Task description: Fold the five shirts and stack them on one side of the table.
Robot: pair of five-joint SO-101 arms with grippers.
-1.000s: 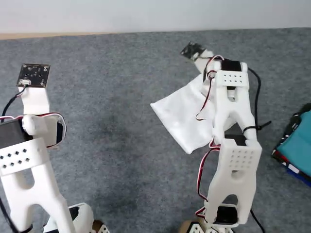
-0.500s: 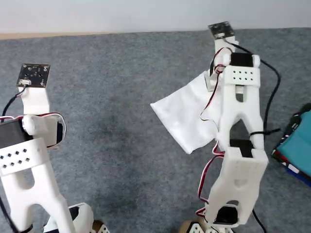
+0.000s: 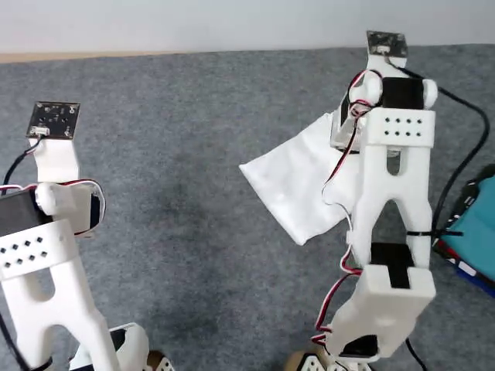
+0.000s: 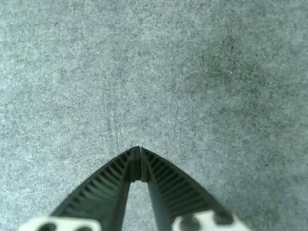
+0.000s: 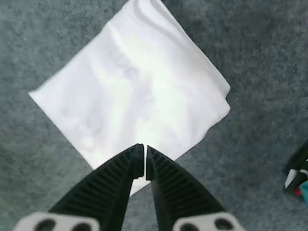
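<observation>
Item 1, white shirt: folded into a rough square and lying flat on the grey table covering, right of centre, set cornerwise. One edge is doubled over in soft ridges. In the right wrist view the white shirt has a plain upper face.

Item 2, right gripper: jaws closed tip to tip with nothing between them. It is positioned over the edge of the white shirt nearest the arm's base. The tips do not touch the cloth. In the high view the right arm extends over the right-hand part of the shirt and covers it.

Item 3, left gripper: jaws closed together and empty, over bare grey covering. The left arm stands at the left side, well apart from the shirt.

Item 4, teal fabric: lies at the right edge of the table on a dark, multicoloured layer. Its markings are too small to read.
</observation>
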